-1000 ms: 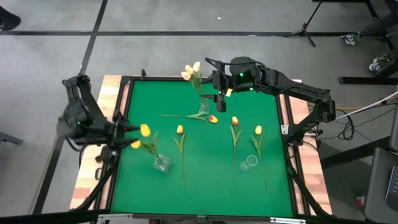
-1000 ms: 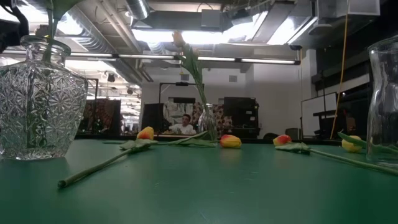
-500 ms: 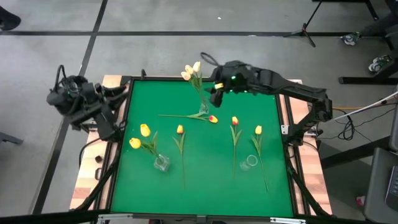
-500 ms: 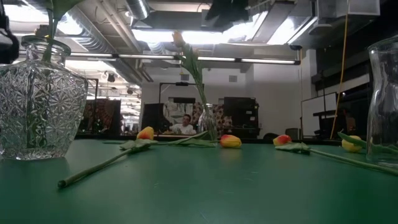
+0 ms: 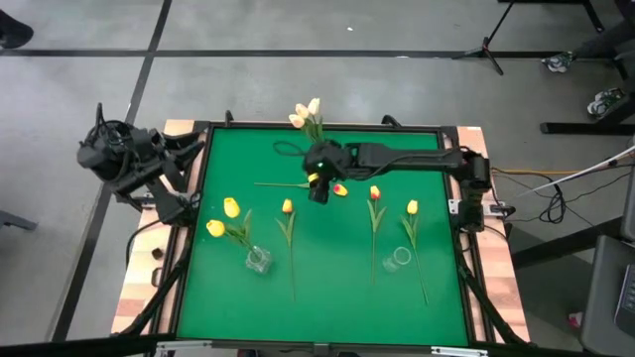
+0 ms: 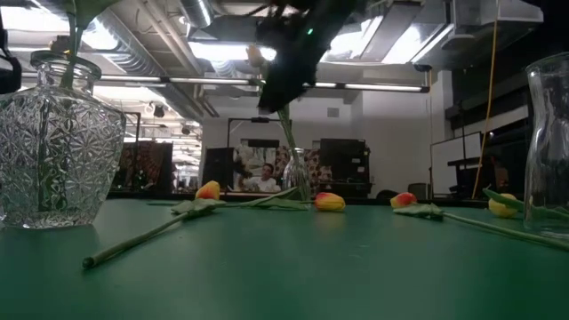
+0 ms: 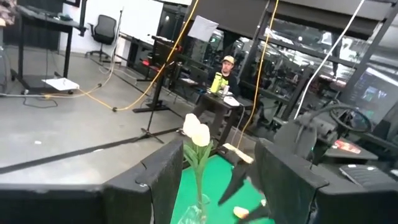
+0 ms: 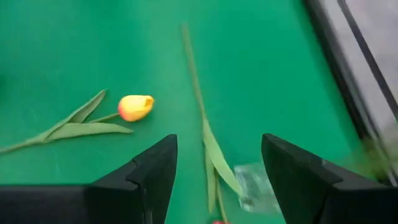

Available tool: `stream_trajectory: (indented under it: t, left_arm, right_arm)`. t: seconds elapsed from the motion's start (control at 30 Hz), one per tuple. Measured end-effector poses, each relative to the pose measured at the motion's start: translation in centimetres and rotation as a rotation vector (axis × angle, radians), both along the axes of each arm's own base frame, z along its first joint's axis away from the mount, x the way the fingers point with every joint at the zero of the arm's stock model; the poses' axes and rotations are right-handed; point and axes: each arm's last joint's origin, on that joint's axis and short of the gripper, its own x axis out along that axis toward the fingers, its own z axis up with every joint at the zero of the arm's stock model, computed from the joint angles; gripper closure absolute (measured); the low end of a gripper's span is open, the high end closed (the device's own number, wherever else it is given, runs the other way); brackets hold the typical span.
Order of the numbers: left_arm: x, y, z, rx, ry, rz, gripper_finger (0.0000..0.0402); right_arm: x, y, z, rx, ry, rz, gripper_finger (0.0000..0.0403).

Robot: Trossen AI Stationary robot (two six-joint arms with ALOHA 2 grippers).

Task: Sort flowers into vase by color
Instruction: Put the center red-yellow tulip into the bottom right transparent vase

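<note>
Artificial tulips lie on the green table (image 5: pixel 327 288). One has an orange-red head (image 5: pixel 340 189); three have yellow-orange heads (image 5: pixel 287 206), (image 5: pixel 375 192), (image 5: pixel 412 207). White tulips (image 5: pixel 310 114) stand in a vase at the far side. Two yellow tulips (image 5: pixel 226 216) stand in a small vase (image 5: pixel 258 260). My right gripper (image 5: pixel 318 190) hangs open above the orange-red tulip's stem (image 5: pixel 283 185), just left of its head. In the right wrist view its fingers (image 8: pixel 217 180) frame a stem (image 8: pixel 194 74). My left gripper (image 7: pixel 217 186) is open, off the table's left edge.
An empty glass vase (image 5: pixel 397 258) stands near the right tulips. In the low view a cut-glass vase (image 6: pixel 58 142) and a tall glass one (image 6: pixel 547 142) stand close to the camera. The table's raised dark rim (image 5: pixel 193 198) runs around it. A person sits in the room beyond (image 6: pixel 264 180).
My right arm has swung from the far side by the white tulips out toward the table's middle and down, ending over the orange-red tulip's stem. My left gripper has drawn back from the yellow tulips toward the left edge and off the table, then stayed there.
</note>
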Motion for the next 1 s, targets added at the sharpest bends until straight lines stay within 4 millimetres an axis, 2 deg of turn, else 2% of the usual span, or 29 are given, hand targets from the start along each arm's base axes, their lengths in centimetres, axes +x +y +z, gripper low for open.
stream_trajectory:
  t: [0.1,0.23,0.43,0.8,1.0]
  left_arm:
    - [0.0,-0.1,-0.2,0.016,0.013,0.0,0.0205]
    - [0.1,-0.1,-0.4,0.011,0.008,0.0,0.0205]
    - [0.1,-0.1,-0.5,-0.003,-0.003,0.0,0.0205]
    - [0.2,-0.2,-0.7,-0.011,-0.009,-0.001,0.0206]
    - [0.2,-0.2,-0.8,-0.01,-0.008,-0.001,0.0206]
  right_arm:
    - [1.3,0.5,-2.1,0.027,0.022,0.075,0.0168]
    - [2.6,1.2,-3.8,0.08,0.003,0.137,0.0168]
    - [3.7,1.4,-5.7,-0.072,0.038,0.199,0.0169]
    - [5.2,-2.0,-10.4,-0.095,0.068,0.185,0.0169]
    - [5.2,-3.2,-11.2,-0.074,0.069,0.175,0.0169]
